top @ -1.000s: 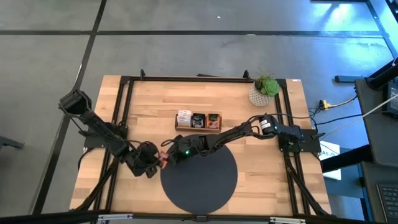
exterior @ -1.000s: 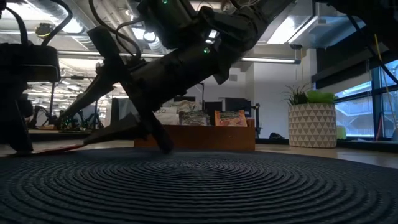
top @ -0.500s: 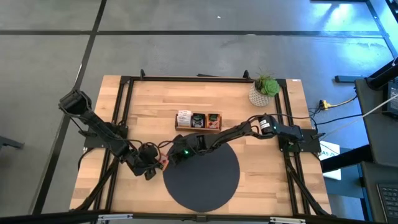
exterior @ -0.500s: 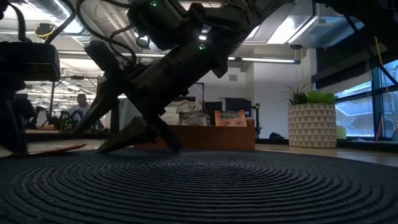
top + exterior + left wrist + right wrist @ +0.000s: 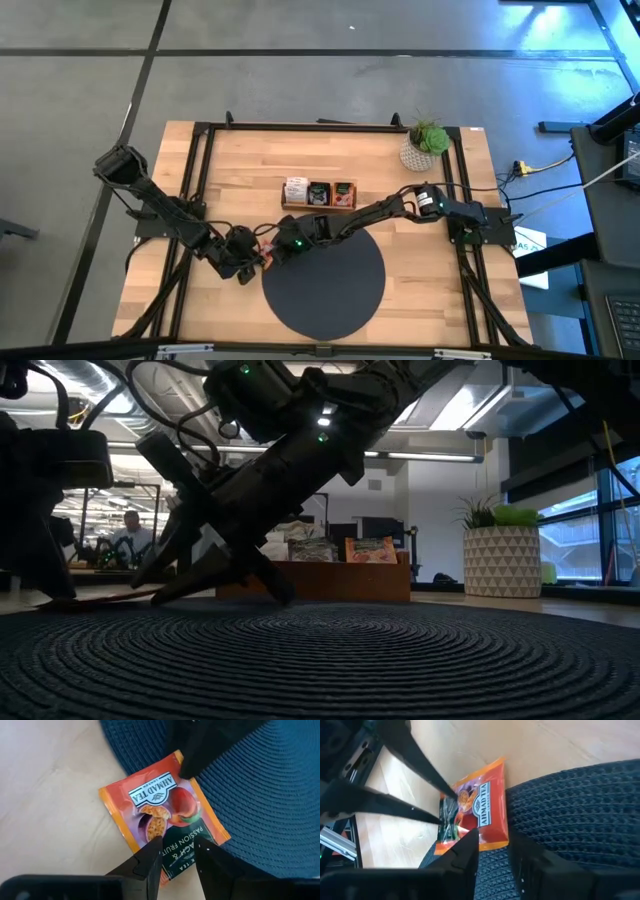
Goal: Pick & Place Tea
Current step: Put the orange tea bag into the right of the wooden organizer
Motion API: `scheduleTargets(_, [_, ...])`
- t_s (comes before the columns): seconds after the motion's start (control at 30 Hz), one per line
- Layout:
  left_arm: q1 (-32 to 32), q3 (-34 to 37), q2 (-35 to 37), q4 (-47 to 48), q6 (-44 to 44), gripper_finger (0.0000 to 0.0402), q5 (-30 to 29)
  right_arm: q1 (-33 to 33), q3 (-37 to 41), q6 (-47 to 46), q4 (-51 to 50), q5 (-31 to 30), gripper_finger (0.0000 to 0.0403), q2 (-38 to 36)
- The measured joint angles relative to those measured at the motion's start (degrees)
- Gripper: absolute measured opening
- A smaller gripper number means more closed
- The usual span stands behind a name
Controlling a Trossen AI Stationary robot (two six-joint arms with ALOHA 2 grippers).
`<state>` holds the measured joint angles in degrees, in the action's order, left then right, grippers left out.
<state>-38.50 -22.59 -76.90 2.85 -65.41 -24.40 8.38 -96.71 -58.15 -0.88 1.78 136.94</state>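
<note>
One tea sachet [image 5: 165,815], orange with a fruit picture and a dark green end, sits low at the left rim of the dark round mat [image 5: 325,285]. In the high view the sachet [image 5: 263,258] shows as a small red-orange patch between my two grippers. My left gripper [image 5: 252,264] reaches it from the table's left and is open around its green end. My right gripper [image 5: 272,252] reaches over the mat from the right and is closing around its opposite, orange end. More sachets stand in the wooden tray [image 5: 318,195]. My left gripper has the sachet's dark green end [image 5: 177,851] between its two fingers, which slant down from the table's left. That end looks buckled in the right wrist view [image 5: 445,815]. The sachet stays nearly flat, low over the table and the mat's rim. My right gripper takes the sachet's orange end [image 5: 495,837] between its two fingers, slanting down from the table's right over the mat. One finger [image 5: 200,755] lies on top of the far corner [image 5: 176,760]; the other is hidden under the sachet.
The wooden tray [image 5: 330,575] stands behind the mat toward the far side. A potted plant [image 5: 425,145] sits at the far right. Bare wood lies left of and beyond the mat. People show in the room behind in the low view.
My right gripper has tipped a little steeper over the sachet's orange end while staying at the mat's left rim. The sachet remains low between the two grippers.
</note>
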Motion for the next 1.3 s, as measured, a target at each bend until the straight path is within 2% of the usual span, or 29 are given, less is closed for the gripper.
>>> scheduleTargets(0.13, [-0.02,-0.01,0.00,0.04,0.45,0.0107,1.03,-0.31,-0.06,-1.28,0.09,0.11,0.0074,0.00])
scheduleTargets(0.33, [-0.02,-0.03,0.02,0.07,1.73,0.0109,1.16,-0.34,-0.09,-1.10,0.38,2.14,0.0008,0.00])
scheduleTargets(0.57, [-0.15,-0.07,0.55,0.38,2.23,0.0110,0.49,-0.48,-0.11,-0.28,0.10,3.91,0.0004,-0.36])
scheduleTargets(0.73, [-1.24,-0.09,4.64,0.78,2.48,0.0107,0.13,-1.18,-0.02,3.82,-4.45,4.37,0.0003,-2.88])
scheduleTargets(1.0, [-5.84,-0.09,19.97,6.25,-0.74,0.0111,-14.68,-1.79,2.38,11.96,-10.62,3.35,0.0002,-13.30])
scheduleTargets(1.17, [-9.09,-0.11,29.11,6.15,3.31,0.0108,-25.05,-1.11,8.59,14.58,-16.20,-3.98,0.0001,-23.45])
scheduleTargets(1.3, [-9.32,-0.13,32.57,5.23,6.04,0.0111,-33.54,-0.94,16.42,13.93,-12.64,-13.18,0.0001,-33.41])
